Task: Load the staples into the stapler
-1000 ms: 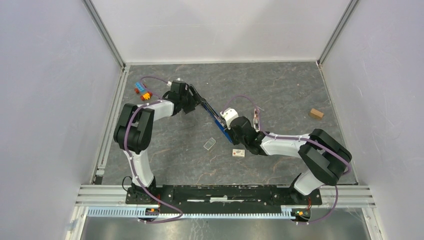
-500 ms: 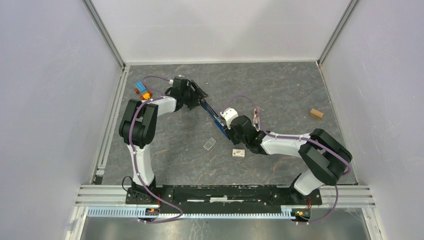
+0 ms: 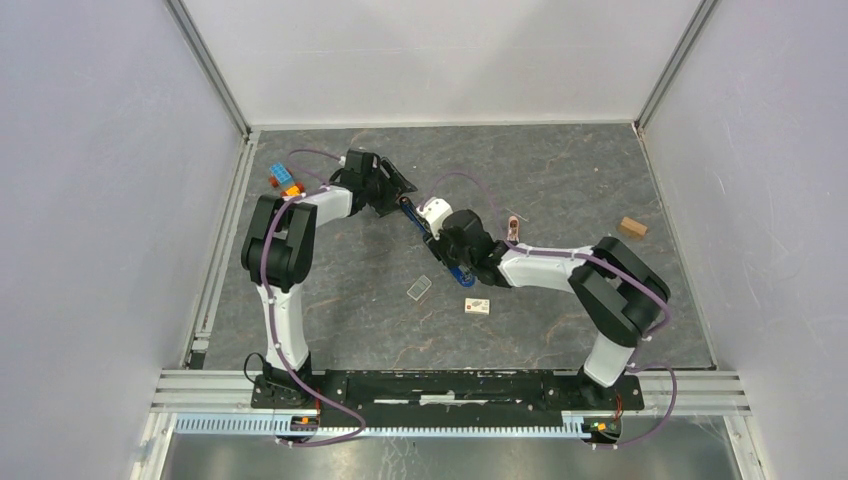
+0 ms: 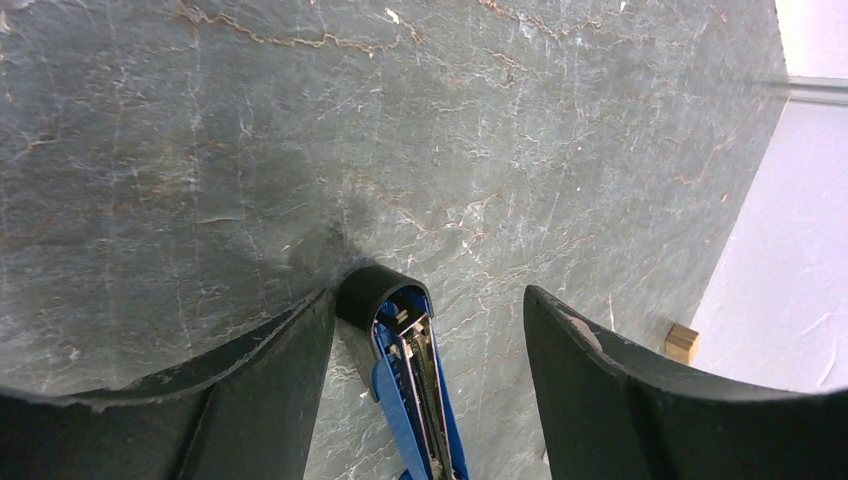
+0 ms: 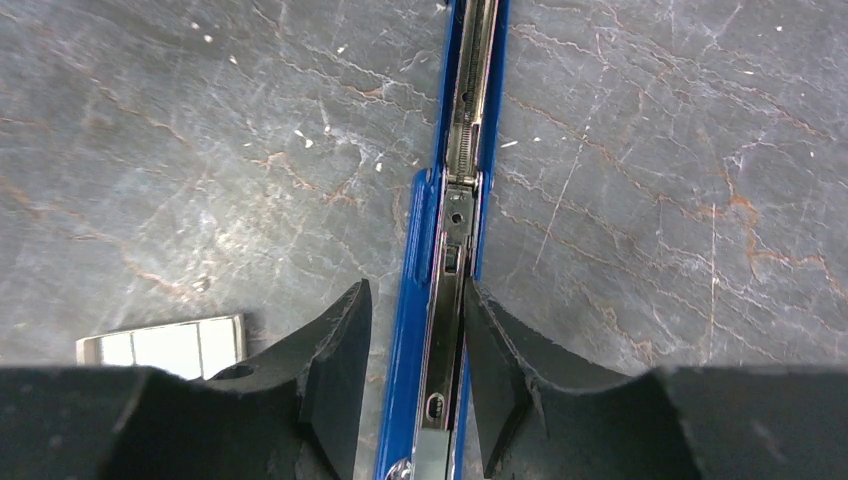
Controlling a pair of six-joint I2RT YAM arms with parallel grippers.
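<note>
The blue stapler (image 3: 414, 217) lies hinged open on the grey table, running diagonally between the two grippers. My left gripper (image 3: 393, 190) is open and straddles the stapler's black end (image 4: 372, 292), which sits close to the left finger (image 4: 300, 350). Along the stapler (image 5: 443, 250) the metal channel faces up. My right gripper (image 5: 418, 320) straddles it with jaws parted. The right finger (image 5: 492, 350) rests against the stapler, and the left finger (image 5: 340, 350) stands apart from it. The staples (image 3: 420, 288), a small silvery strip, lie flat on the table just left of my right gripper (image 3: 455, 255); the right wrist view catches the staples (image 5: 160, 345) too.
A small pink-and-white piece (image 3: 478, 306) lies near the staples. Toy bricks (image 3: 285, 182) sit at the back left by the left arm. A wooden block (image 3: 631, 227) lies at the right, near the wall.
My right gripper has widened its jaws and slid along the stapler toward the left gripper. The left gripper has shifted slightly back and stays open.
</note>
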